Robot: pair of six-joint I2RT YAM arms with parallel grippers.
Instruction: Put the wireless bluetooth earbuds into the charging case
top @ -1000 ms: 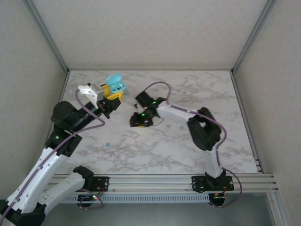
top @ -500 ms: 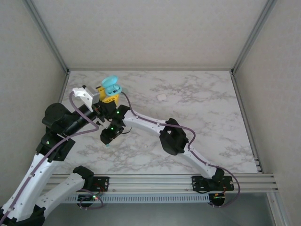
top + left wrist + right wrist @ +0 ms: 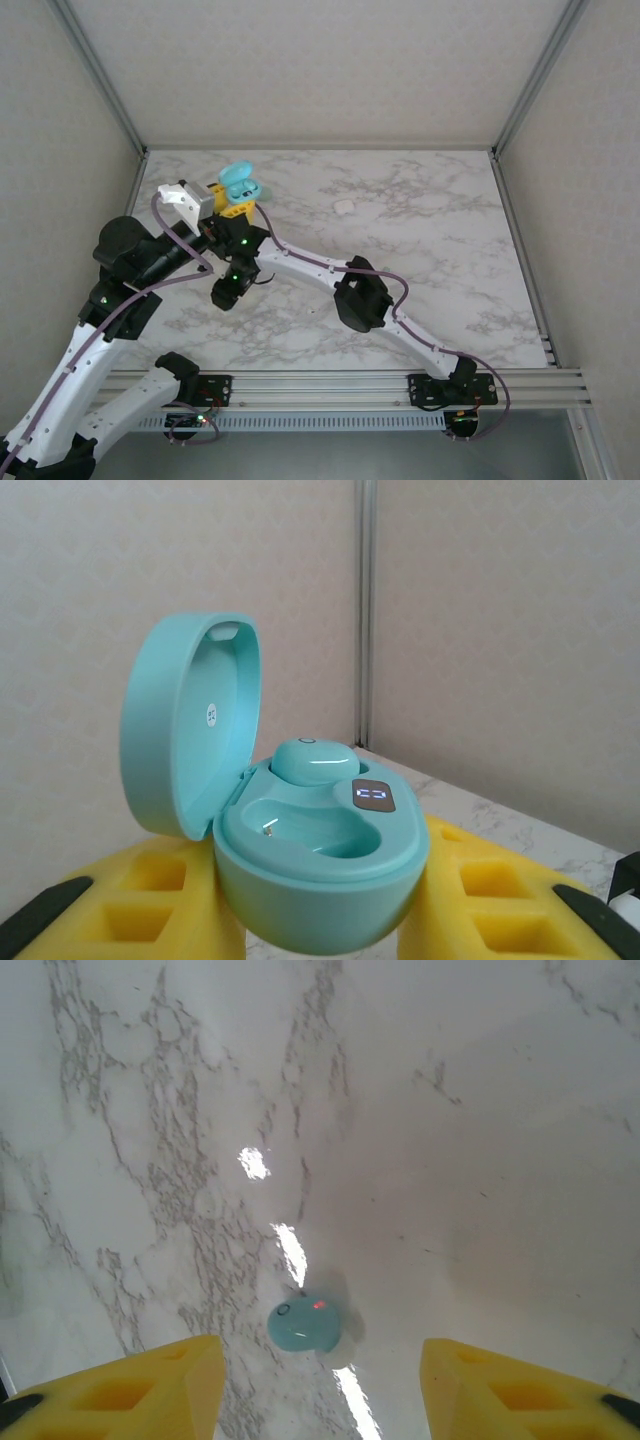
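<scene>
Mint earbud [image 3: 303, 1323] lay beneath my spread right end effector [image 3: 320, 1385], needing descent and pinch, I judged; left end effector [image 3: 234, 202] clamped the case [image 3: 320, 865].

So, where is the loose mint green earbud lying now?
In the right wrist view, the mint green earbud lies on the marble table, in the gap at the tips of the yellow fingers of the right gripper.

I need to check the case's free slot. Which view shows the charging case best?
Left wrist: the open mint charging case sits close, one earbud seated, one slot empty. Top external shows it small, far off.
</scene>
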